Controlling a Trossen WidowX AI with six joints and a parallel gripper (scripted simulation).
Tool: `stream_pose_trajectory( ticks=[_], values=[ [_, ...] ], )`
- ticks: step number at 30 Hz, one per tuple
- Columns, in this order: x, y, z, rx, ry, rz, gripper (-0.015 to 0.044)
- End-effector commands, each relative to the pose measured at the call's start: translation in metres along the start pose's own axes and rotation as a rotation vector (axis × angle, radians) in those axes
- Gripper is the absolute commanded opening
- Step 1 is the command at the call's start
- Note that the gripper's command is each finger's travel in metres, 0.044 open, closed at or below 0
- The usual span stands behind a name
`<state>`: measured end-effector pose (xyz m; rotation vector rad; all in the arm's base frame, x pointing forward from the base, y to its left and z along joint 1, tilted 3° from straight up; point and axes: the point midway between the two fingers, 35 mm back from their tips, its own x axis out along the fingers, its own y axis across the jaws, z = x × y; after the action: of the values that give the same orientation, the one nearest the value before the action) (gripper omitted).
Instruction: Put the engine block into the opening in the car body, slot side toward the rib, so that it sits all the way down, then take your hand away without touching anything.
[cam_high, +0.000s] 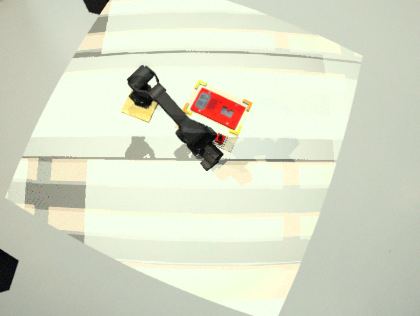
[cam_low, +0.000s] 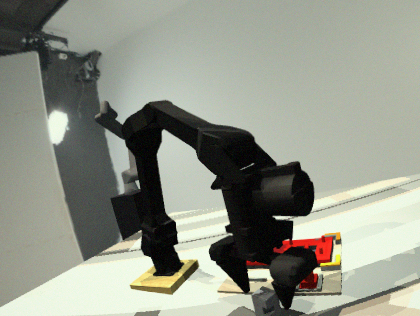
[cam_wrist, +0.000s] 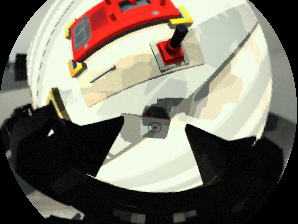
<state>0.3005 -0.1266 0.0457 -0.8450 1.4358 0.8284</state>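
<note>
The engine block (cam_low: 265, 302) (cam_wrist: 159, 132) is a small grey block standing on the table, with a round mark on one face in the wrist view. My gripper (cam_low: 267, 298) (cam_wrist: 155, 123) is open and empty, its fingertips low and spread on either side of the block in the views. Contact with the block cannot be made out. The car body (cam_high: 207, 113) (cam_low: 325, 250) (cam_wrist: 107, 29) is a flat red piece with a grey-looking opening (cam_high: 227, 111) (cam_wrist: 134, 5), which is cut off at the top of the wrist view. The rib and the block's slot cannot be told.
Yellow and orange corner brackets (cam_high: 247, 103) (cam_wrist: 76, 68) surround the car body. A red part with a dark upright peg (cam_low: 308, 281) (cam_wrist: 172, 53) sits on a grey square on a beige board (cam_low: 332, 286) (cam_wrist: 97, 89), between block and body. The arm stands on a yellow base (cam_high: 142, 114) (cam_low: 186, 279).
</note>
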Motion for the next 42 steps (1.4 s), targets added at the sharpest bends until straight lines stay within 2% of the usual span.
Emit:
stream_pose_trajectory(
  ticks=[1, 14, 24, 32, 37, 42],
  values=[
    [0.006, 0.001, -0.001, -0.005, 0.004, 0.002, 0.0440],
    [0.024, 0.002, -0.001, -0.005, 0.005, 0.002, 0.0440],
    [0.024, 0.002, -0.001, -0.005, 0.005, 0.002, 0.0177],
    [0.024, 0.002, -0.001, -0.005, 0.005, 0.002, 0.0124],
    [0.017, 0.000, -0.001, -0.005, 0.005, 0.002, 0.0000],
    [0.002, -0.003, -0.001, -0.005, 0.005, 0.001, 0.0000]
  ],
)
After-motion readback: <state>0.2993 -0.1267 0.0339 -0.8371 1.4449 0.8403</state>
